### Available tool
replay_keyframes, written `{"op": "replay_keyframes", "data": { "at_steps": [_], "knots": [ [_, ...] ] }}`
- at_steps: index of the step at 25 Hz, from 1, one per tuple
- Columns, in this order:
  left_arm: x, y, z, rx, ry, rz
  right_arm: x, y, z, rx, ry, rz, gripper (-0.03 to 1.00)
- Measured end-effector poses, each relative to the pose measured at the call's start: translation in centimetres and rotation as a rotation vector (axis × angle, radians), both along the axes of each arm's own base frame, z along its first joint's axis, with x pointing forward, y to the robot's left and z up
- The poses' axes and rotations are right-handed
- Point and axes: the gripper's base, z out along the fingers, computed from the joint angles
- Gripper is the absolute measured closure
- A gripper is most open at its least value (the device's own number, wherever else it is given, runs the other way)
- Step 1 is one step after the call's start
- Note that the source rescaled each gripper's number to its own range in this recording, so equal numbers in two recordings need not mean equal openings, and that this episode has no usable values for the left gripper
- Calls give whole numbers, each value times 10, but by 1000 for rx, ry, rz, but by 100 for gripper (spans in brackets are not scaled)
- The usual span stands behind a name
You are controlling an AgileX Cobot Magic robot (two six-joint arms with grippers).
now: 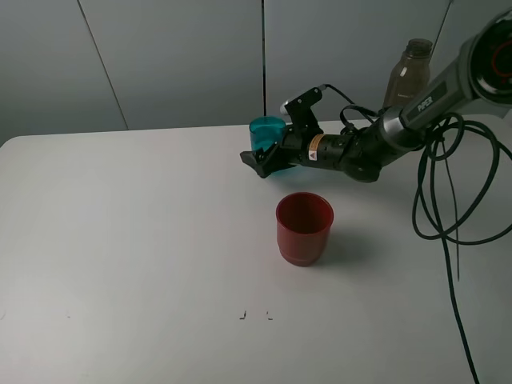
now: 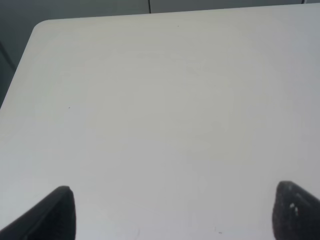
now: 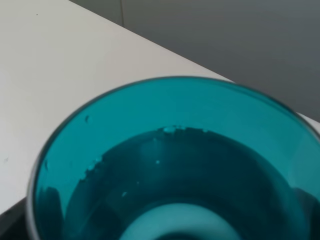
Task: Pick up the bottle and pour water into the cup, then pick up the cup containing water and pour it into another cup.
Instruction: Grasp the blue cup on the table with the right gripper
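Observation:
The teal cup stands upright at the back middle of the table, with water in it as the right wrist view shows. My right gripper reaches in from the right and is open at the cup's lower part; a dark finger shows beside the cup wall. The wide red cup stands in front of it, apart and empty as far as I can see. The grey-brown bottle stands upright at the back right, behind the right arm. My left gripper is open over bare table.
The right arm's black cables hang in loops at the right of the table. The white table has a rounded far-left corner. Small dark marks lie near the front edge.

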Motion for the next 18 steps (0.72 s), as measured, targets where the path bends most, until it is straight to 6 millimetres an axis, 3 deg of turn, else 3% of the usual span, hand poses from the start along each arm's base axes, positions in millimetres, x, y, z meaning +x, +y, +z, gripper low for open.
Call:
{"op": "replay_keyframes", "data": {
  "at_steps": [18],
  "knots": [
    [0,0,0,0,0,0,3,3,0,39,-18,-3,-3]
  ]
}}
